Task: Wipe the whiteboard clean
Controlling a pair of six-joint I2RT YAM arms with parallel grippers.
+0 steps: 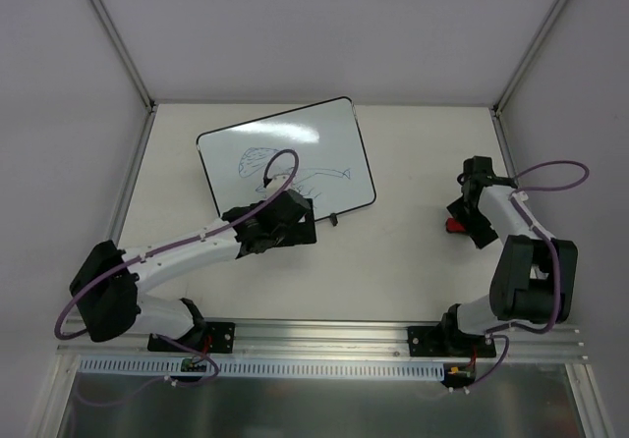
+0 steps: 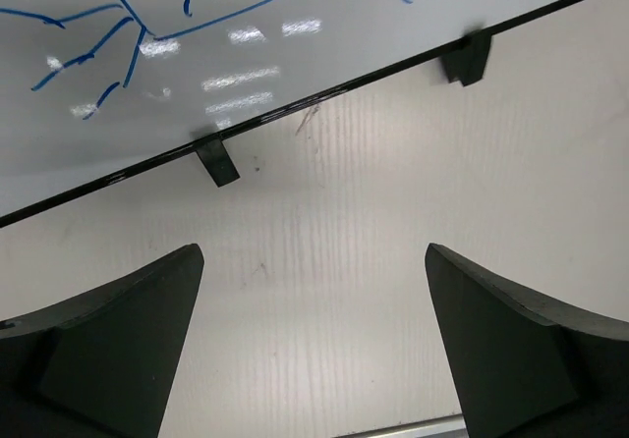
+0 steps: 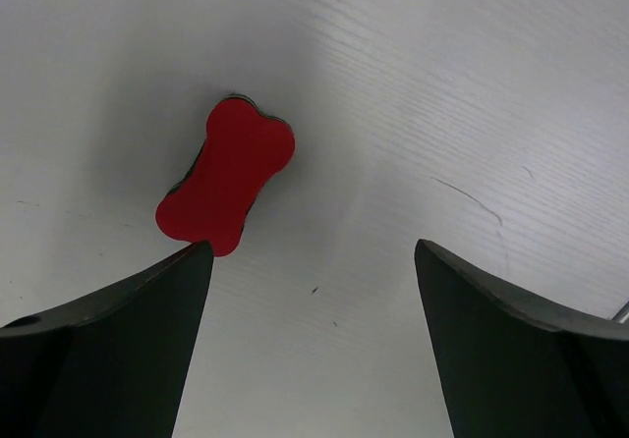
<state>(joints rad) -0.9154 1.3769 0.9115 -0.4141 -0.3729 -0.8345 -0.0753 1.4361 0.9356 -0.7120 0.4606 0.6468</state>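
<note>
Left claw (image 2: 313,251) wide open, empty, by whiteboard (image 2: 295,26); right claw (image 3: 312,245) likewise, near eraser (image 3: 226,176)

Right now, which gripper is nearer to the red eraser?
Right. The right gripper hangs open beside the red eraser; the left gripper is far off, at the edge of the whiteboard.

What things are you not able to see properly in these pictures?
- Blue drawing: too small in the top view to tell what it is; the left wrist view cuts it off at the top edge.
- Whiteboard: the left gripper hides part of its near edge in the top view.
- Red eraser: mostly hidden under the right gripper in the top view; its underside never shows.
</note>
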